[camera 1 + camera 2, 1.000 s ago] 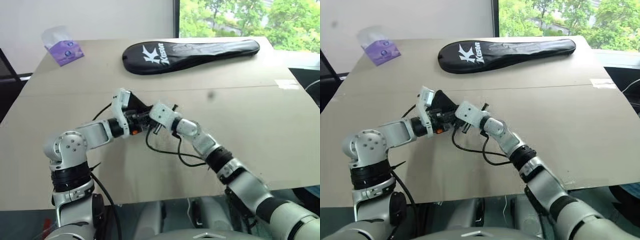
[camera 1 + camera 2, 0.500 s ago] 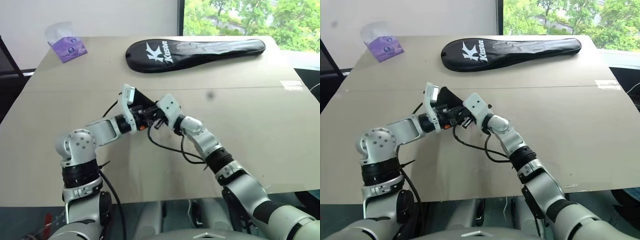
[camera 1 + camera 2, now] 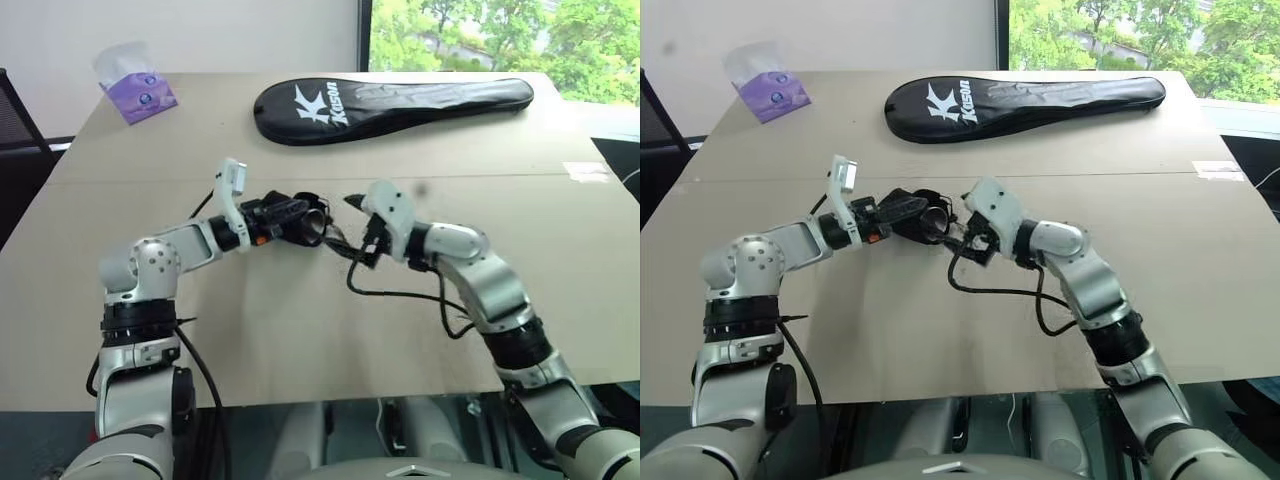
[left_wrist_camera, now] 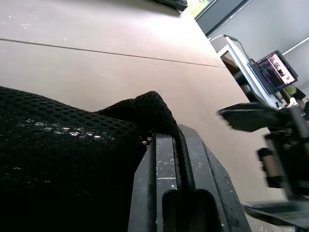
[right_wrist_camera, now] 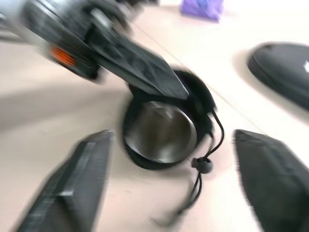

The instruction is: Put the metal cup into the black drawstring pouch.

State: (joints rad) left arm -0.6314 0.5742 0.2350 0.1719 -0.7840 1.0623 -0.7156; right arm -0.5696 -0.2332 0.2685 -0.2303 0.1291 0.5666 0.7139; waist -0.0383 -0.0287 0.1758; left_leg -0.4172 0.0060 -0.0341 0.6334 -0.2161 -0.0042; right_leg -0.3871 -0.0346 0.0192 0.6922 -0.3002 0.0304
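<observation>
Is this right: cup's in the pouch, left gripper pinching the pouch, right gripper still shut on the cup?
Not quite. The right gripper is open and apart from the metal cup, per the right wrist view. The cup sits inside the black drawstring pouch, pinched by the left gripper.

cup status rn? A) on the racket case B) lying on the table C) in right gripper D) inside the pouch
D: the right wrist view shows the cup sitting in the mouth of the pouch, which the left gripper pinches by its cloth; the right gripper is open with nothing between its fingers.
</observation>
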